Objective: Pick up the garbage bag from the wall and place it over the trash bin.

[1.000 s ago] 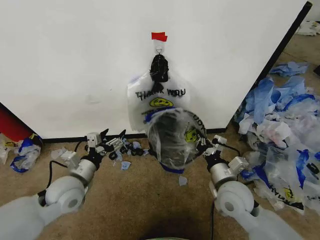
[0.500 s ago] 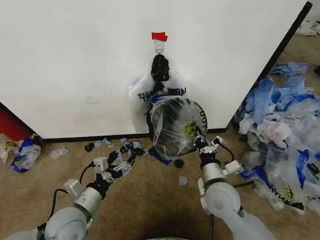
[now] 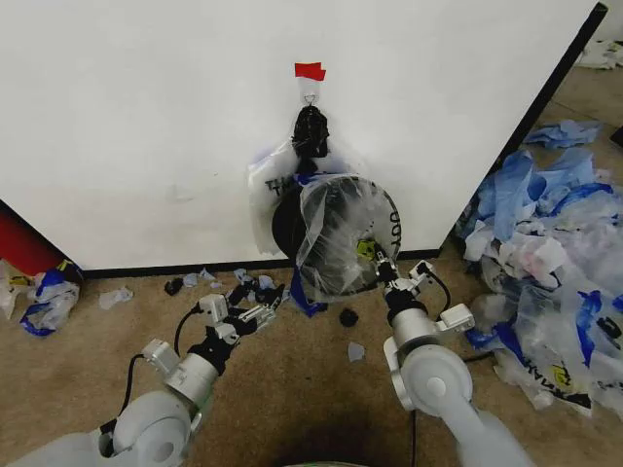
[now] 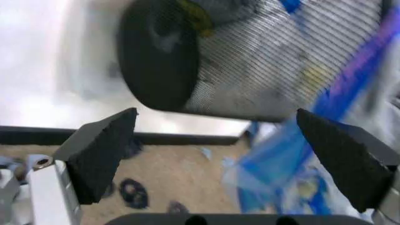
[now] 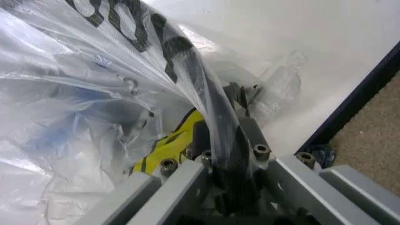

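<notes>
The trash bin [image 3: 285, 222] is off the carpet and tipped on its side in front of the wall [image 3: 146, 117], with its black base toward the panel. A see-through garbage bag [image 3: 341, 238] with black lettering and a yellow smiley is stretched over its mouth. My right gripper [image 3: 375, 258] is shut on that film at the bin's lower right rim; in the right wrist view the right gripper [image 5: 228, 154] pinches the garbage bag [image 5: 93, 93]. My left gripper [image 3: 261, 306] is open, low and left of the bin. In the left wrist view the left gripper [image 4: 216, 117] faces the trash bin [image 4: 262, 65] without touching it.
Another lettered bag [image 3: 265, 190] and a black bundle [image 3: 310, 131] hang from the hook under the red tape [image 3: 310, 70]. A pile of blue and clear bags [image 3: 545, 263] covers the floor on the right. Plastic scraps [image 3: 209, 280] lie along the wall's foot.
The bagged bin has risen off the carpet and tipped toward the wall in my right gripper. My left gripper has moved back and a little to the right, staying open.
</notes>
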